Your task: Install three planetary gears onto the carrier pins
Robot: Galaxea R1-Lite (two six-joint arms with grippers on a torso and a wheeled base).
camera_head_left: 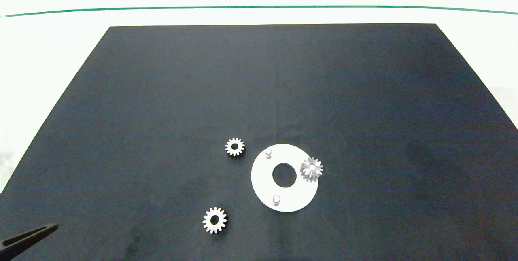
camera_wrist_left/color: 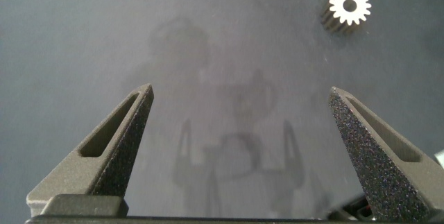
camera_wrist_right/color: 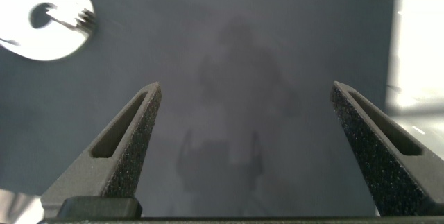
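Head view is showing one gear [camera_head_left: 311, 168] sitting on the disc's [camera_head_left: 263, 180] three-o'clock pin, two gears [camera_head_left: 234, 147] lying loose at nine, while both pincers, left [camera_wrist_left/color: 239, 102] and right [camera_wrist_right/color: 244, 99], are hanging apart, empty.

Large matte black rectangular mat [camera_head_left: 259, 103] covers most of the pale white surface [camera_head_left: 56, 42]. Thin green line [camera_head_left: 259, 7] runs across the surface beyond the mat's far edge.
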